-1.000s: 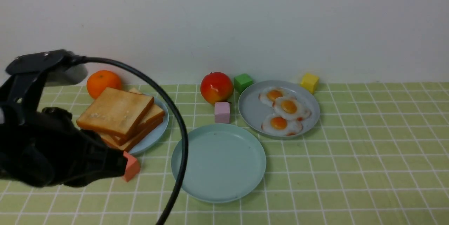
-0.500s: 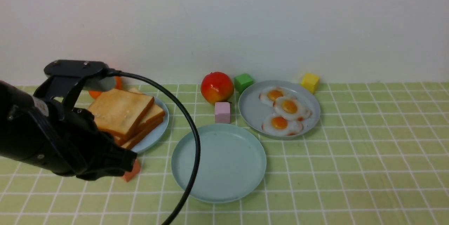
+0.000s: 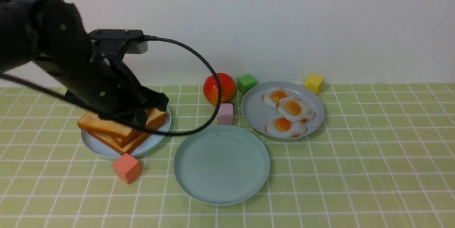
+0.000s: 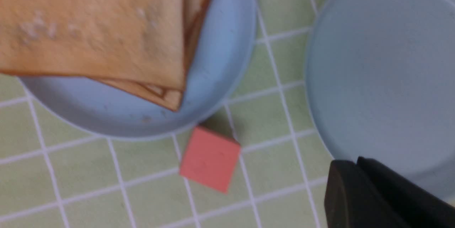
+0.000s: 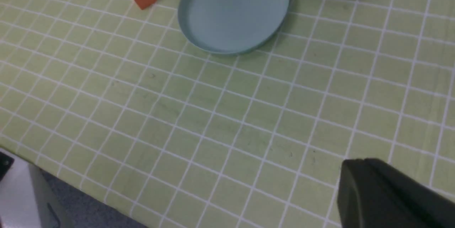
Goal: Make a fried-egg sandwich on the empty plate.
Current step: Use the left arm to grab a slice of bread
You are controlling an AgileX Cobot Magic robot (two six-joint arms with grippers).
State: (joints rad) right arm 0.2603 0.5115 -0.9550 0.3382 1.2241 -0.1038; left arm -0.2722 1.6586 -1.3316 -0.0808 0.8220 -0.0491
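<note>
Your empty plate (image 3: pixel 221 165), the mint-teal one, sits bare in the middle of the green checked tablecloth (image 3: pixel 355 171), with nothing on it. The toast slices (image 3: pixel 103 125) lie stacked and fanned on the light-blue plate (image 3: pixel 96 146) to its left, the top slice overhanging the ones below, as you can see close up in the left wrist view. The fried eggs (image 3: pixel 293 108), three of them, lie together on the greyish-blue plate (image 3: pixel 250 110) just behind and to the right of the empty plate, which nearly touches it. Your left gripper (image 3: pixel 147 109) hangs over the back of the toast stack and covers much of the top slice in the front view; it is nearly closed and clear of the bread. A black cable (image 3: pixel 209 75) loops from that arm across toward a red fruit (image 3: pixel 220 88). Your right gripper (image 5: pixel 376 192) shows only as a dark corner in its own wrist view, over bare cloth, well apart from the plates, and it is shut. A coral cube (image 3: pixel 127 167) stands just in front of the light-blue plate, a pink cube (image 3: pixel 225 113) just behind the empty plate, and a green cube (image 3: pixel 246 83) and a yellow cube (image 3: pixel 314 83) near the wall.
</note>
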